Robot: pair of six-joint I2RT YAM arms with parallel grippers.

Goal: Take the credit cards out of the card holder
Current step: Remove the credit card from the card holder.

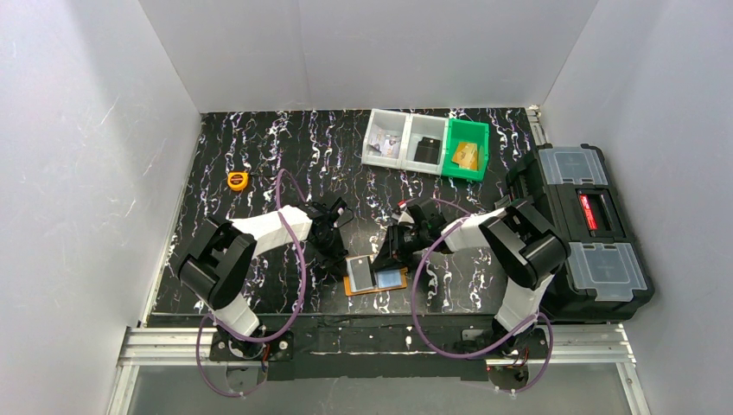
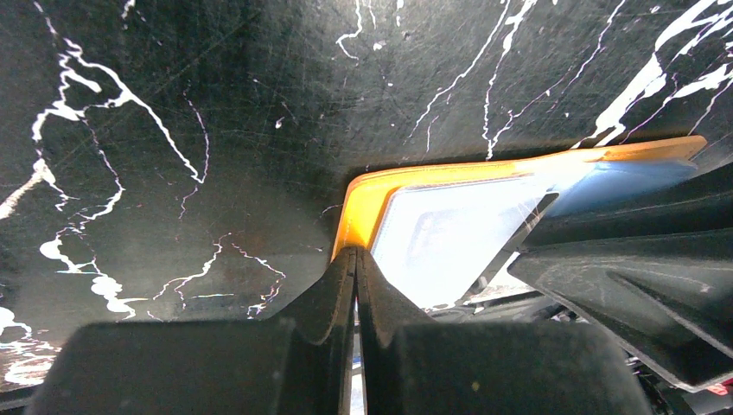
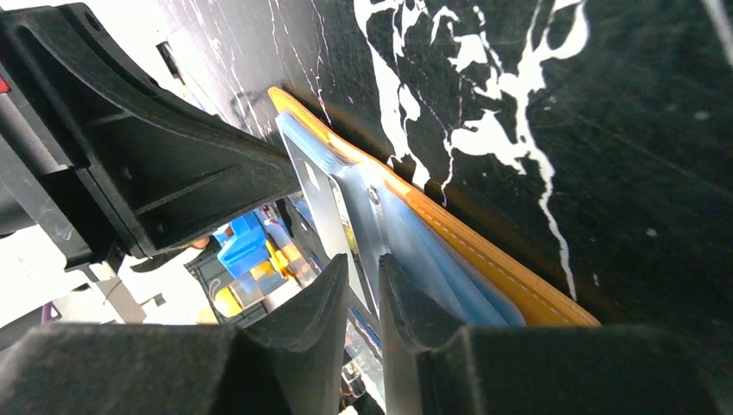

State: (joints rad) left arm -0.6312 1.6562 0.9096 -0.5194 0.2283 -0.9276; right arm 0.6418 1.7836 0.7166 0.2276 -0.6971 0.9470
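Observation:
The orange card holder [image 1: 356, 289] lies open near the table's front edge, with pale blue cards [image 1: 391, 278] in its clear pockets. My left gripper [image 1: 335, 256] is shut, and its tips rest on the holder's left edge [image 2: 359, 203] in the left wrist view. My right gripper [image 1: 381, 257] is closing on a thin pale card [image 3: 327, 201] that stands tilted up out of the holder [image 3: 484, 255]. That card shows grey in the top view [image 1: 361, 271]. A pale card [image 2: 441, 238] fills the right pocket.
Two white bins [image 1: 400, 138] and a green bin [image 1: 467, 149] stand at the back, with small items inside. A black toolbox [image 1: 581, 226] sits at the right edge. A yellow tape measure [image 1: 237, 180] lies at the back left.

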